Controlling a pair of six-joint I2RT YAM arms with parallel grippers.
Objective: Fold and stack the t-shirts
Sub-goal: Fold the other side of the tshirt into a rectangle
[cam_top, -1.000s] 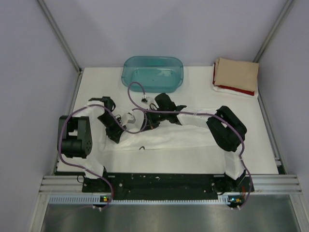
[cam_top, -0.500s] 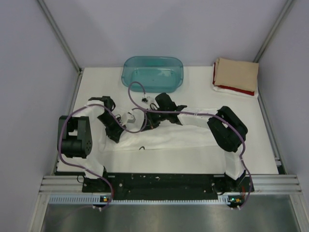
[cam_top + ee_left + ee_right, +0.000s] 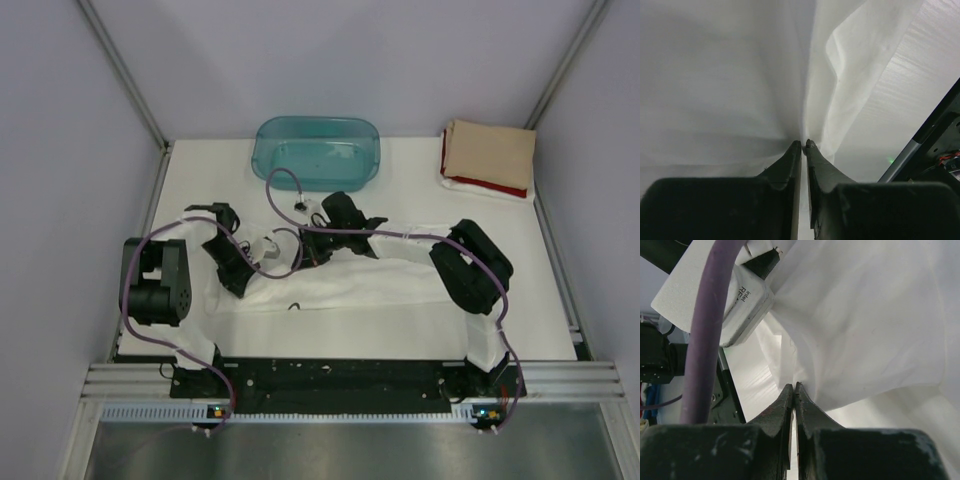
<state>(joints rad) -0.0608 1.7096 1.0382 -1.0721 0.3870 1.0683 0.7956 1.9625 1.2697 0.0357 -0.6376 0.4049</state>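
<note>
The white t-shirt lies bunched across the middle of the table under both arms, and its print is hidden. My left gripper is shut on a pinched fold of the white t-shirt at its left end. My right gripper is shut on another fold of the white t-shirt close beside the left wrist. The left wrist's camera housing shows just beyond the right fingers. The folded tan t-shirt lies on the folded red t-shirt at the back right corner.
A translucent teal tub stands at the back middle, just behind the right wrist. Purple cables loop over the arms. The black rail runs along the near edge. Grey walls close in both sides.
The left wrist has shifted slightly and the shirt's near-left edge has stayed where it was. Both grippers stay shut on the cloth.
</note>
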